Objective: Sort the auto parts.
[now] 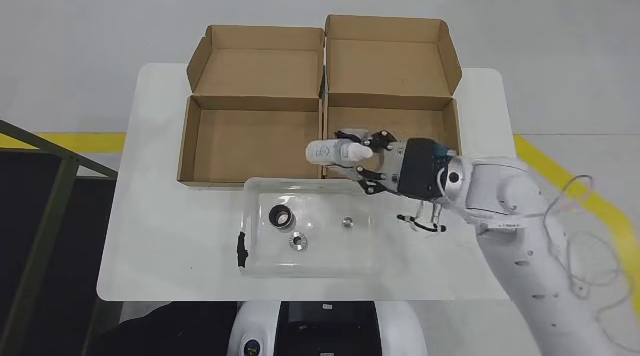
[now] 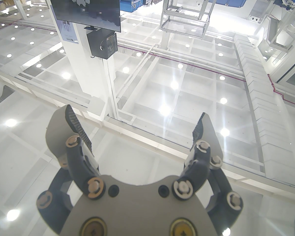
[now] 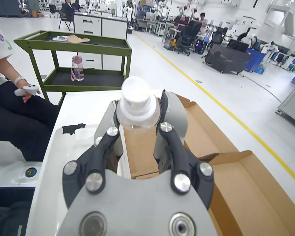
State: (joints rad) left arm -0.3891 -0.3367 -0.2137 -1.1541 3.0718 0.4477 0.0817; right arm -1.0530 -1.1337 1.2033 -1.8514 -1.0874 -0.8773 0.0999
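Observation:
My right gripper (image 1: 362,161) is shut on a clear bottle with a white cap (image 1: 332,151), held lying sideways high above the front walls where the two open cardboard boxes meet. In the right wrist view the bottle (image 3: 137,109) sits between the fingers (image 3: 173,116), cap pointing toward the camera. The left box (image 1: 252,141) and right box (image 1: 395,116) look bare inside. A clear tray (image 1: 330,254) near the table's front holds a dark ring (image 1: 281,219), a silver nut (image 1: 298,243) and a small metal part (image 1: 347,222). My left gripper (image 2: 135,121) is open, pointing at the ceiling.
A small black piece (image 1: 241,248) lies at the tray's left edge. Both box lids (image 1: 390,46) stand folded back at the far side. A green cart (image 3: 73,42) stands beyond the table's left end. The white table (image 1: 150,206) is bare to the left of the boxes.

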